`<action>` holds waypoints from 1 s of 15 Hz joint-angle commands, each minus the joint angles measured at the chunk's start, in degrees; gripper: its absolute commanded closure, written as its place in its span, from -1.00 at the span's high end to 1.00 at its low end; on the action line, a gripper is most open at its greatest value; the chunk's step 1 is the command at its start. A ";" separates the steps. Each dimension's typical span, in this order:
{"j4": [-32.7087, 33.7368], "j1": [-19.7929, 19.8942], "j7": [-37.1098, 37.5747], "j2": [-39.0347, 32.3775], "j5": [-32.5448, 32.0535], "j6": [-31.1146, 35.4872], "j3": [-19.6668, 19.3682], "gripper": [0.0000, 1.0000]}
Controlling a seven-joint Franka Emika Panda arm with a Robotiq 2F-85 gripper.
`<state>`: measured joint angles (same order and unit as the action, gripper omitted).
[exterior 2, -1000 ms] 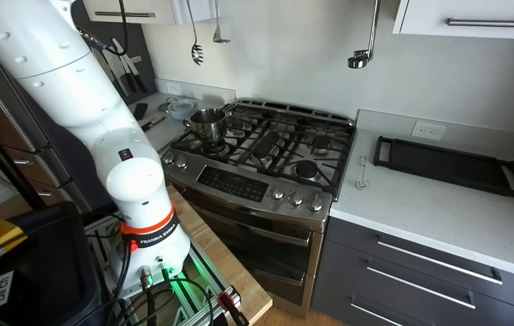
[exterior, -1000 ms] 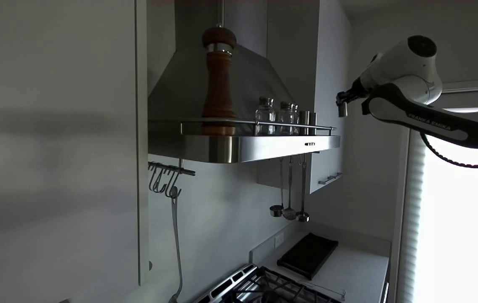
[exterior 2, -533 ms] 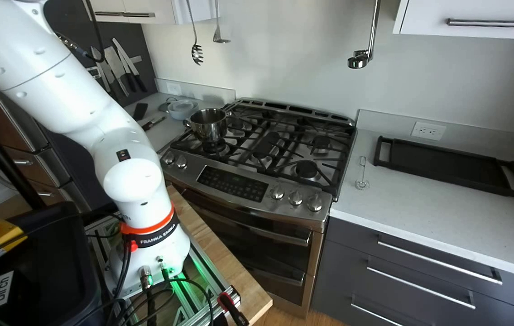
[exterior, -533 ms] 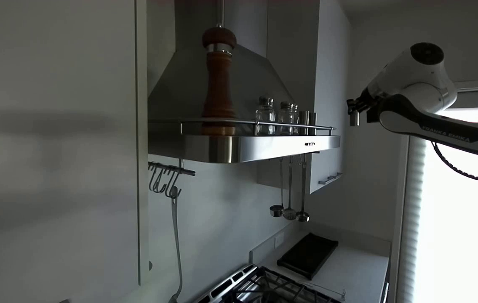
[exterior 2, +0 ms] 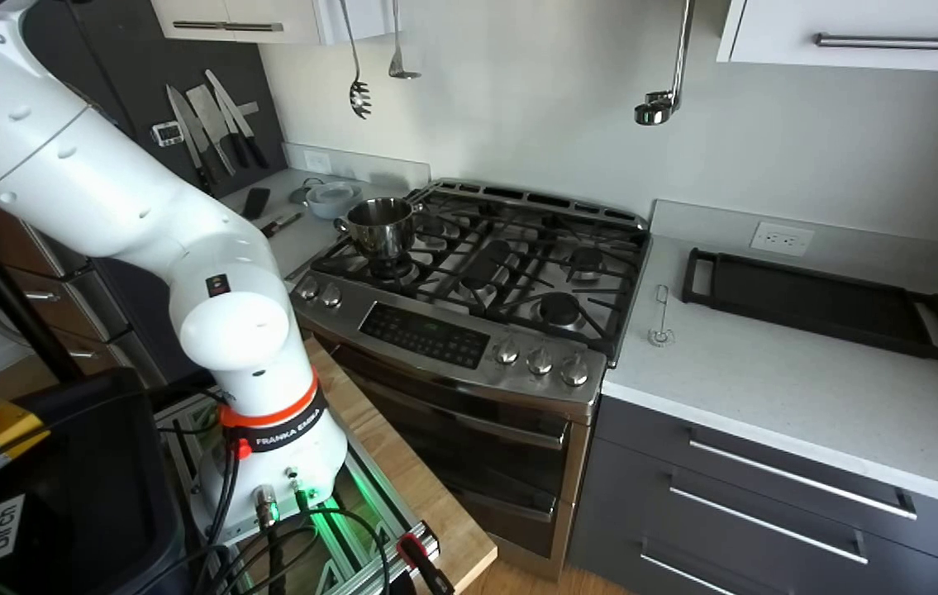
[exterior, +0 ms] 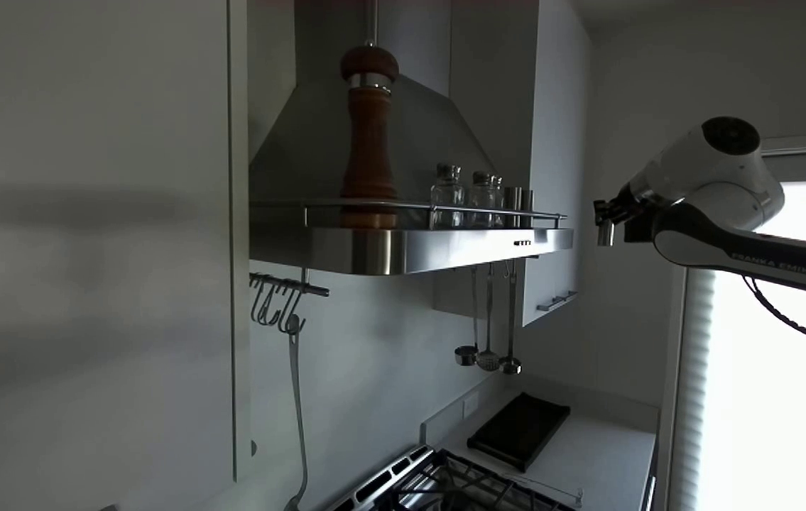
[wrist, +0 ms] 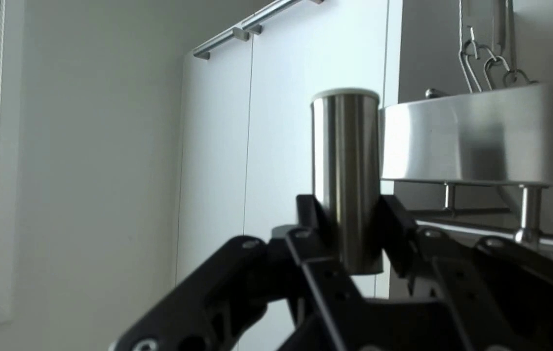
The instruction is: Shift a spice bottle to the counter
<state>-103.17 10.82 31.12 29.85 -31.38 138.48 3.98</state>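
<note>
Arm (exterior 2: 212, 248) cut off at edge, both ext. views; spice btl. (wrist: 348, 151) partly hidden by rail.

In an exterior view, a wooden mill (exterior: 369, 142) is set upright on the range hood (exterior: 470, 252), upper centre, and a long utensil (exterior: 299, 408) is hung at lower left. In an exterior view, a steel pot (exterior 2: 384, 238) is placed on the stove (exterior 2: 485, 273) near the middle, knives (exterior 2: 207, 111) are mounted at upper left, and a black tray (exterior 2: 824, 306) is laid at the right. In the wrist view, white cabinet doors (wrist: 286, 122) are shown at the centre.
</note>
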 commanded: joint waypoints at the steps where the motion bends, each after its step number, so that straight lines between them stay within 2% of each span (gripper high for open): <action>1: -0.60 2.23 -0.83 0.26 1.84 0.63 1.30 -0.28; 5: -1.02 2.34 -0.69 0.74 2.14 0.77 1.36 -0.28; 6: -1.02 2.36 -0.69 0.76 2.17 0.77 1.36 -0.78; 8: -1.67 3.37 0.27 -0.26 3.32 0.73 0.51 -0.78; 11: -4.39 4.72 1.05 -1.86 5.28 4.25 -1.33 -0.78; 15: -10.39 6.09 0.70 -5.01 8.11 14.32 -3.87 -0.78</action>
<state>-109.00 15.77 31.56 26.39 -25.51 145.43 1.57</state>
